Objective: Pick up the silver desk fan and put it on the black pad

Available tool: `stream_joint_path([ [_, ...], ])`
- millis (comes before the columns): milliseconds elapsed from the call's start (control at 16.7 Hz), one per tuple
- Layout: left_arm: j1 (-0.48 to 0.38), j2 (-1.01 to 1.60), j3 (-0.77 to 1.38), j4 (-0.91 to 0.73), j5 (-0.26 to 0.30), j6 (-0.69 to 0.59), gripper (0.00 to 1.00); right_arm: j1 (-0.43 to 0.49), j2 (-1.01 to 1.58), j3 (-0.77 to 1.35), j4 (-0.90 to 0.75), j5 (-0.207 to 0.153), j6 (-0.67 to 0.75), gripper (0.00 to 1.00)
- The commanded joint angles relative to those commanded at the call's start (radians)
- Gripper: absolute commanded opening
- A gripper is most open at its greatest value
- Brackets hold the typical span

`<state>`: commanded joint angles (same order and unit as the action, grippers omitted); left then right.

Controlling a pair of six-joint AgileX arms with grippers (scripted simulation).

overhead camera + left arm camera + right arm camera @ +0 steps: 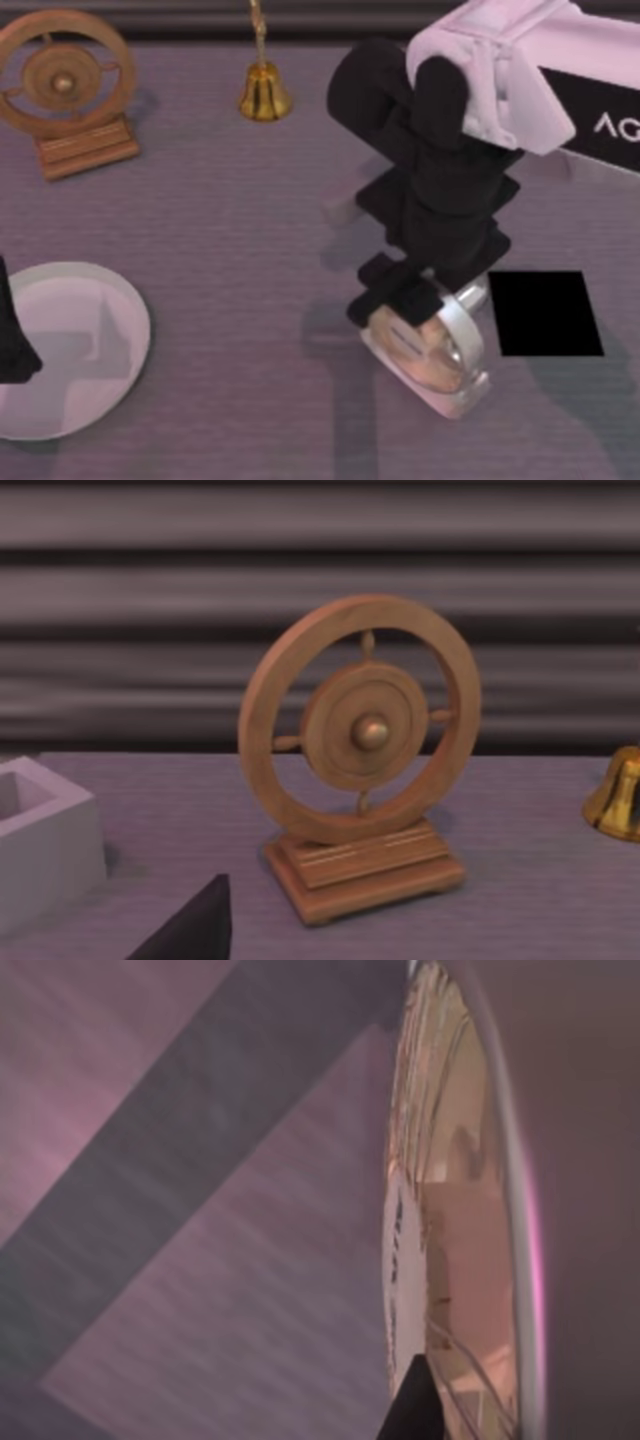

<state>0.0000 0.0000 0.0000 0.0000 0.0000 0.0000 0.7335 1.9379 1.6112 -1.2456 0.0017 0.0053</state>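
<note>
At the table's left edge the left gripper (12, 345) sits parked by the plate (110, 300); I cannot tell how its jaws stand. Right of centre, the right gripper (400, 305) is down on the fan (450, 365), but whether it is clenched I cannot tell. The fan is just left of the pad (545, 312), not on it. The carry and placing look still to come.

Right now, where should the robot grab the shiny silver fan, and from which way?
Best on the thick round ring of the silver desk fan, coming down from above. The fan stands just left of the black pad with its rim edge facing up, so fingers can pinch across the ring. The right gripper is already there, though its hold is hidden. The left arm stays parked at the table's left edge.
</note>
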Motion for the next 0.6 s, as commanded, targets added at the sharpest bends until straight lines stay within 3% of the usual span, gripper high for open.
stream_joint_path([
  [300,0.0,0.0,0.0,0.0,0.0,0.0,1.0,0.005,-0.006,0.142,-0.148,0.0,-0.001,0.0],
  [600,0.0,0.0,0.0,0.0,0.0,0.0,1.0,0.0,-0.005,0.145,-0.151,0.0,-0.002,0.0],
])
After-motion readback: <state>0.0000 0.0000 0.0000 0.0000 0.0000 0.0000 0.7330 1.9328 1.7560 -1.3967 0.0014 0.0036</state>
